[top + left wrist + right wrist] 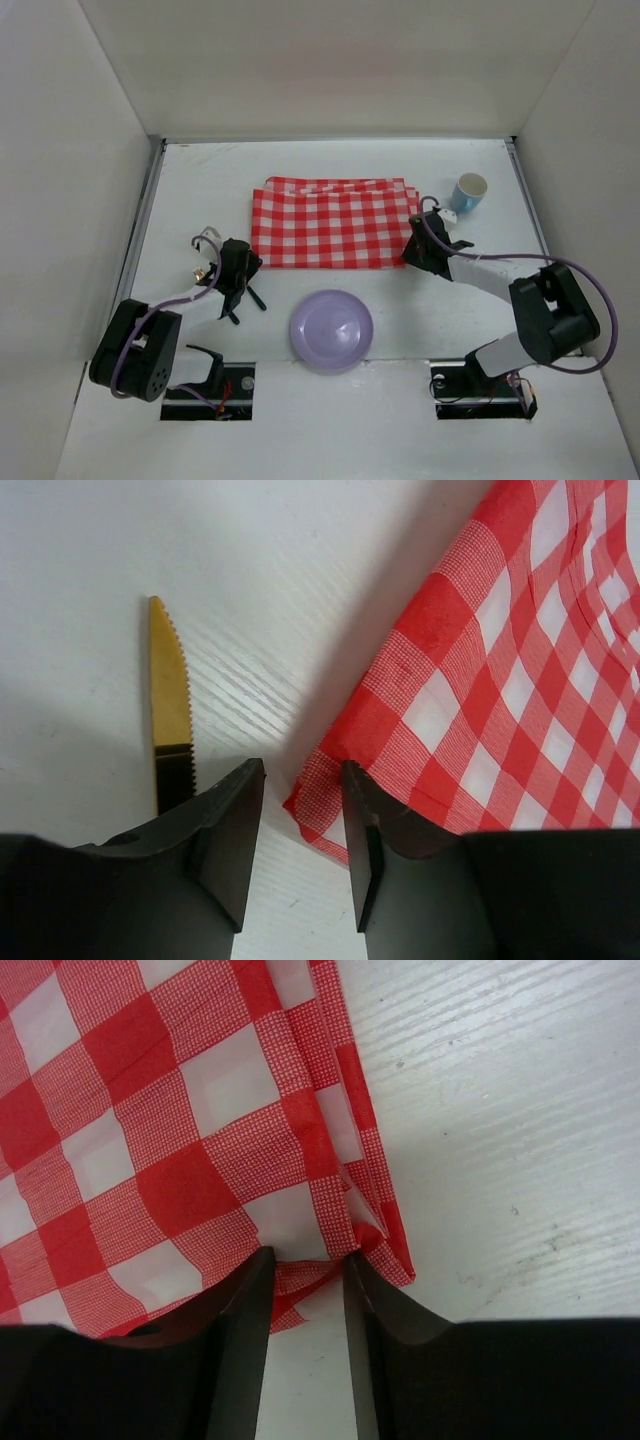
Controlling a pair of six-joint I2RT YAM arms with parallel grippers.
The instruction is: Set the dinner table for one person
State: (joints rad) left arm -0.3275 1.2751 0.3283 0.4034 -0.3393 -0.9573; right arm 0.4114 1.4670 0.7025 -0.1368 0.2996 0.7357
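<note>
A folded red-and-white checked cloth (pixel 330 225) lies in the middle of the white dinner table (pixel 200 180). My left gripper (pixel 248 262) stands open at the cloth's near left corner (pixel 320 798); that corner lies between the fingertips, by the right one. My right gripper (pixel 412 248) is at the cloth's near right corner (pixel 330 1260). It is open, and a puckered bit of cloth edge sits between its tips (pixel 305 1260). A knife (pixel 168 705) with a gold serrated blade and a black handle lies just left of the left fingers. A lilac plate (pixel 332 330) sits near the front.
A light blue cup (pixel 469 192) stands at the right, just beyond the right gripper. Metal rails (pixel 140 240) run along the table's sides, with white walls around. Both arm bases are at the near edge (pixel 320 400).
</note>
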